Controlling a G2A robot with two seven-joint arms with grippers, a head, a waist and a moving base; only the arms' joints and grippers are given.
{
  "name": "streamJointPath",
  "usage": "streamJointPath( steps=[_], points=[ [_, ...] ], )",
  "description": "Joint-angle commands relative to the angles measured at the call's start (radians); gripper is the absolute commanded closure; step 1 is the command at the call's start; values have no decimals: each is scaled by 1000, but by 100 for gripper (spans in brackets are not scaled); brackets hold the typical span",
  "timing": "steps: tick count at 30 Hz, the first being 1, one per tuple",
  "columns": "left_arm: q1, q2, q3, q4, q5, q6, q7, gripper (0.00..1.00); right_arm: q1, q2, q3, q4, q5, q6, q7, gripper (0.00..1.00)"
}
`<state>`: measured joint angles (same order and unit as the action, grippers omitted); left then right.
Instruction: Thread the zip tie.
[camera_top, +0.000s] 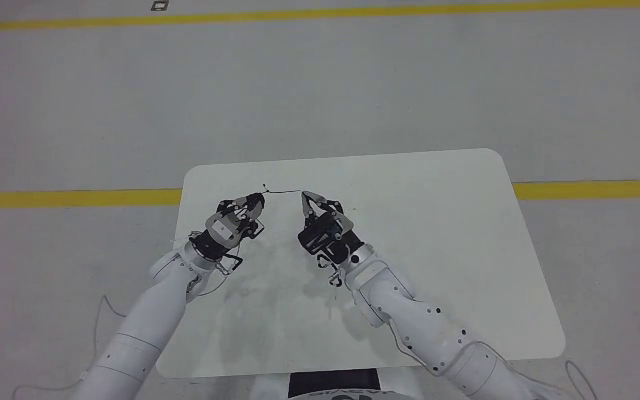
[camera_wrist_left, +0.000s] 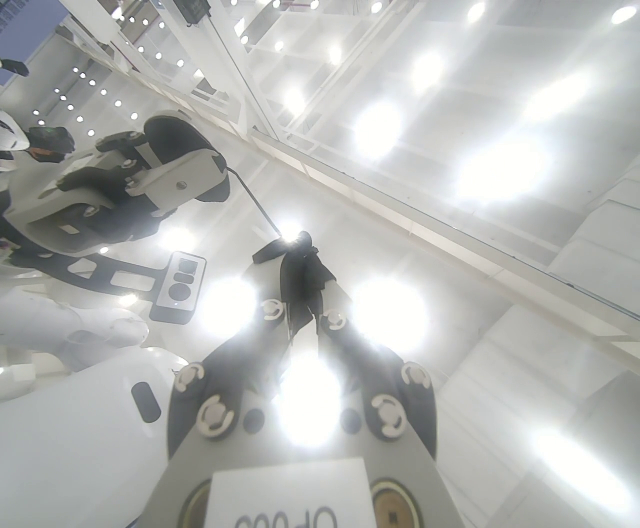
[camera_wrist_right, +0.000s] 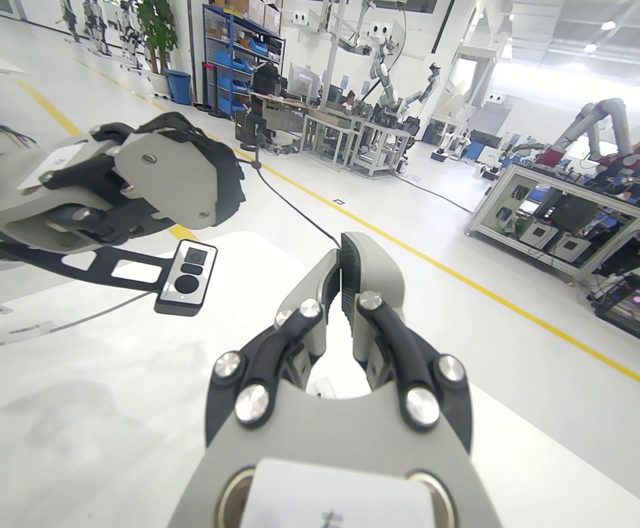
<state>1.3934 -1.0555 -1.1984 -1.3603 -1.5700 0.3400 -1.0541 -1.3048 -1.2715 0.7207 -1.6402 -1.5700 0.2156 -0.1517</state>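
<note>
Left gripper (camera_wrist_left: 296, 252): you have it clamped tight on one end of the zip tie (camera_top: 283, 190);
Right gripper (camera_wrist_right: 342, 252): pinched closed on the other end;
Zip tie: strung between both, over the table (camera_top: 450, 250).

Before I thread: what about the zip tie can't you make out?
Top view: zip tie too thin to tell head from tip.
Left wrist view: glare washes out its end at the left gripper.
Right wrist view: right gripper covers one end; the other, by the left gripper, is too small.
</note>
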Motion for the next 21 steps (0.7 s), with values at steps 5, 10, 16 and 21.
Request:
streamJointPath(
  steps=[5,10,16,21],
  points=[
    [0,0,0,0,0,0,0,100,-1,2,-1,-2,0,3,3,100],
    [0,0,0,0,0,0,0,100,-1,3,-2,-3,0,6,6,100],
    [0,0,0,0,0,0,0,100,-1,5,-4,-4,0,10,6,100],
    [0,0,0,0,0,0,0,100,-2,6,-5,-6,0,14,8,100]
  ],
)
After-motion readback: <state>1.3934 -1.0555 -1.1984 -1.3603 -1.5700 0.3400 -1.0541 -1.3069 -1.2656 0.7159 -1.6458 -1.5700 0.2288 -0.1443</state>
